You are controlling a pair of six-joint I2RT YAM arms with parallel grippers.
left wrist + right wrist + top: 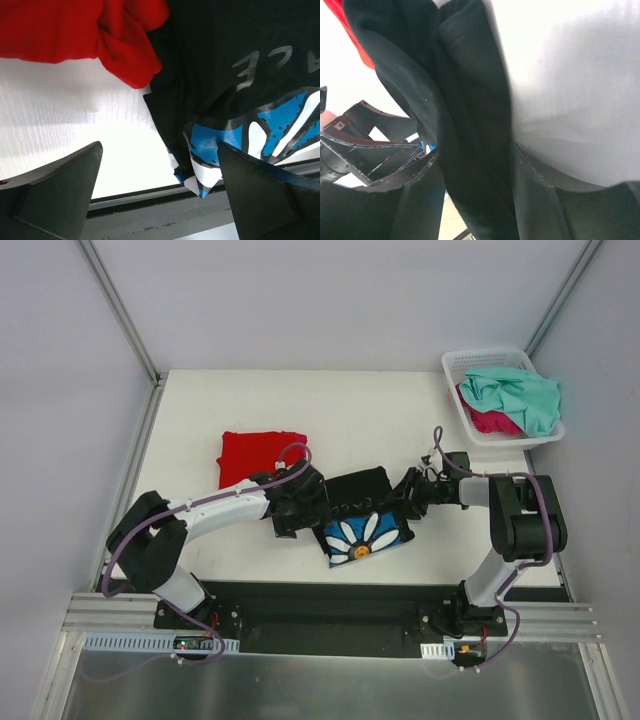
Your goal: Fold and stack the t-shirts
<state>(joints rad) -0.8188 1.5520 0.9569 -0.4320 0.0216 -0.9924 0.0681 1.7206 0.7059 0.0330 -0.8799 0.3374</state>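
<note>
The black t-shirt (358, 488) with its blue and white daisy print lies bunched at mid-table. A folded red t-shirt (255, 452) lies just left of it. My left gripper (305, 508) stands wide open at the black shirt's left edge. In the left wrist view a printed corner of the black t-shirt (200, 172) hangs between the left gripper's (159, 145) fingers, close to the right one, and the red t-shirt (60, 25) is beyond. My right gripper (400, 498) is at the shirt's right edge. Its jaws (475, 150) press on a thick fold of the black t-shirt (470, 100).
A white lattice basket (455, 365) stands at the back right corner, holding a teal t-shirt (520, 395) on top of a magenta one (490, 422). The table's near edge and a metal rail (150, 215) run just below the left gripper.
</note>
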